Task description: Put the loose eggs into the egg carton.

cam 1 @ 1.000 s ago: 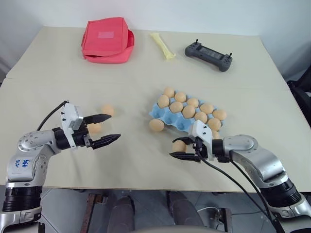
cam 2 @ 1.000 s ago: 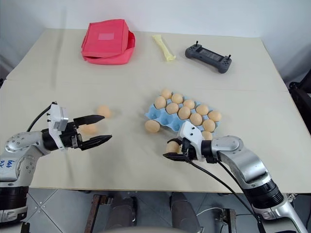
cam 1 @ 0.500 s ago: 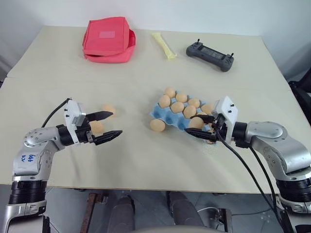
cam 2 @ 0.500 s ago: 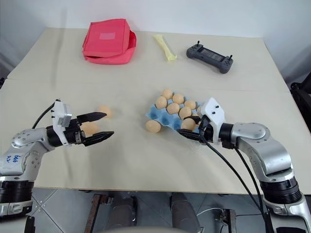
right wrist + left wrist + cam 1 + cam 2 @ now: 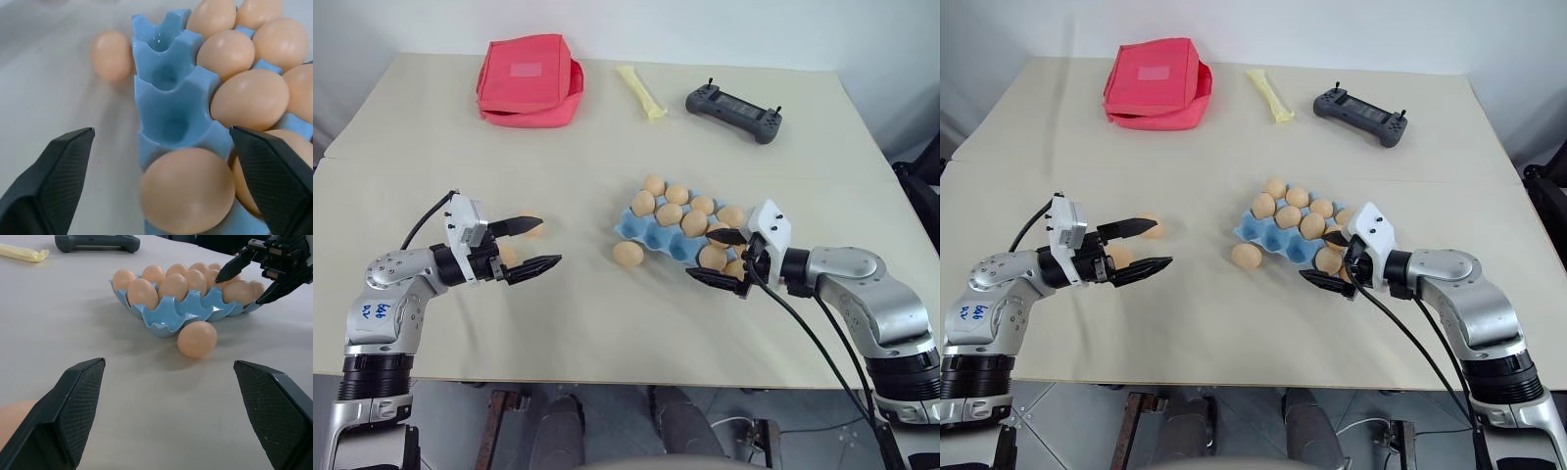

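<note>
Now right gripper gapes empty over egg carton; left gripper wide, empty.

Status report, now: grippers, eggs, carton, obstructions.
Left gripper open near a loose egg on the table. Right gripper open at the egg carton, egg seated in near cup. Three eggs loose. Nothing in the way.

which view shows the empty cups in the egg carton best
The right wrist view: it looks straight into the bare blue cups of the egg carton. The left wrist view shows that row from the side; the eye views show the carton small, partly behind the right gripper.
</note>
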